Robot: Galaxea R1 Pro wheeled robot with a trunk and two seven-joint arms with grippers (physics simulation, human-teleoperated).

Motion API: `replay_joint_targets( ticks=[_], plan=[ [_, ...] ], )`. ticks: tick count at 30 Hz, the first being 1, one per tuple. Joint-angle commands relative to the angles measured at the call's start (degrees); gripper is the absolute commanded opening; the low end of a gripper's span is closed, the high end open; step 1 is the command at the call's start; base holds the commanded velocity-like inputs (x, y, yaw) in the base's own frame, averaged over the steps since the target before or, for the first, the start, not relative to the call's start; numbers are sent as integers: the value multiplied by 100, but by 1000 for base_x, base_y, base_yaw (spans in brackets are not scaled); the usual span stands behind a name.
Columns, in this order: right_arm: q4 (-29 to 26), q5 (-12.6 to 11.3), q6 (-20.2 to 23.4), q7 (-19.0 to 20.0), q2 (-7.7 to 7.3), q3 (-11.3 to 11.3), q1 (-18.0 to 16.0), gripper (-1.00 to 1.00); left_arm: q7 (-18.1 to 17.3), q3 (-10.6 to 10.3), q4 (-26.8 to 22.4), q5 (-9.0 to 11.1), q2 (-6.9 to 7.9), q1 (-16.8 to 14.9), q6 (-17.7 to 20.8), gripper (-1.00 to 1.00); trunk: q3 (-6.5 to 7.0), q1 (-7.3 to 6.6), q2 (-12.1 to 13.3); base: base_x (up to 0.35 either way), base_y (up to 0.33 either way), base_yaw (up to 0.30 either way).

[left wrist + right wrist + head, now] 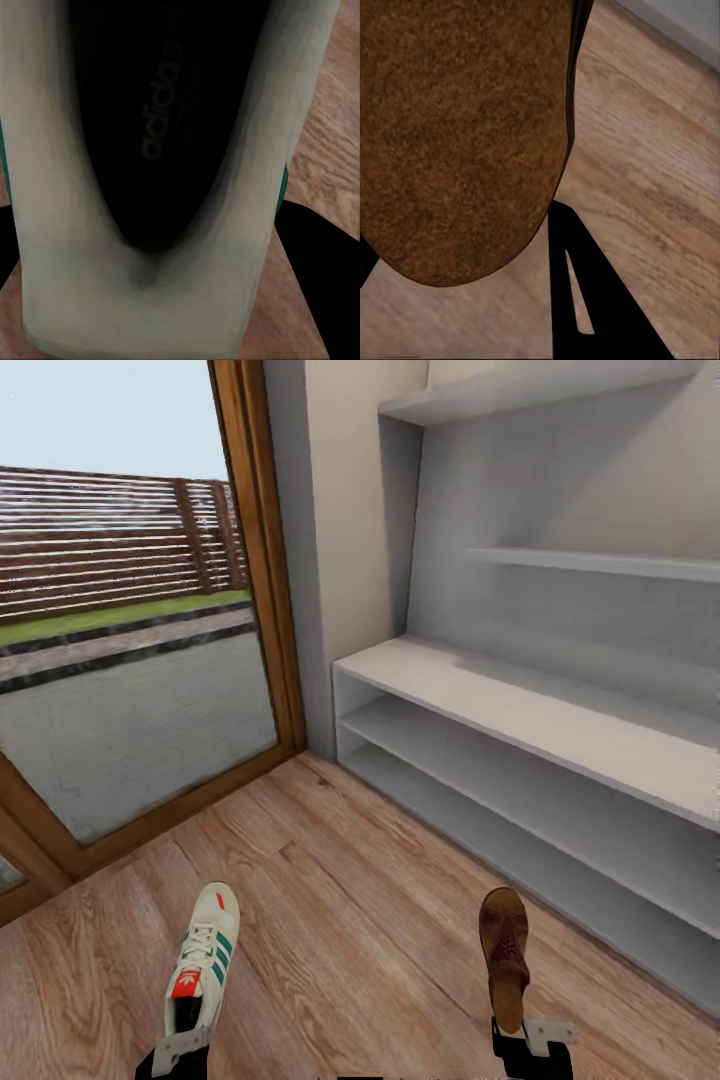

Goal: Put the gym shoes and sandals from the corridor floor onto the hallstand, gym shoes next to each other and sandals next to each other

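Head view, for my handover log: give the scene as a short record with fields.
left hand: shut on gym shoe, gripped at the heel, toe pointing ahead
right hand: shut on sandal, gripped at the heel
hallstand: ahead at right, no shoes on the visible tiers or shelves
corridor floor: wood planks between robot and rack
glass door: ahead at left

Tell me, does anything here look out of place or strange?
Nothing looks damaged or spilled. The left gripper holds one gym shoe by its heel and the right gripper one sandal, both above the floor. The hallstand holds no shoes yet.
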Motion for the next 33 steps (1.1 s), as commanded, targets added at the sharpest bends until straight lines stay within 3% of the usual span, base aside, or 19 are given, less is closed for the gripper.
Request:
replay_joint_targets(
  ticks=[1, 9, 22, 33],
  plan=[
    [7, 36, -17, -17, 1, -28, -5, -100, -50, 18, 5, 46, 0, -5, -10, -100, -4, -1, -2, 11, 304, -263],
    [7, 36, -17, -19, 1, -28, -5, -100, -50, 18, 5, 46, 0, -4, -10, -100, -4, -1, -2, 3, 224, -263],
    [7, 36, -17, -20, 1, -28, -5, -100, -54, 9, 6, 38, -7, -2, -10, -100, -4, -1, -2, -225, -92, -263],
    [7, 36, -17, -20, 1, -28, -5, -100, -50, 9, 9, 46, -8, -2, -10, -100, -4, -1, -2, -21, -11, -263]
  ],
)
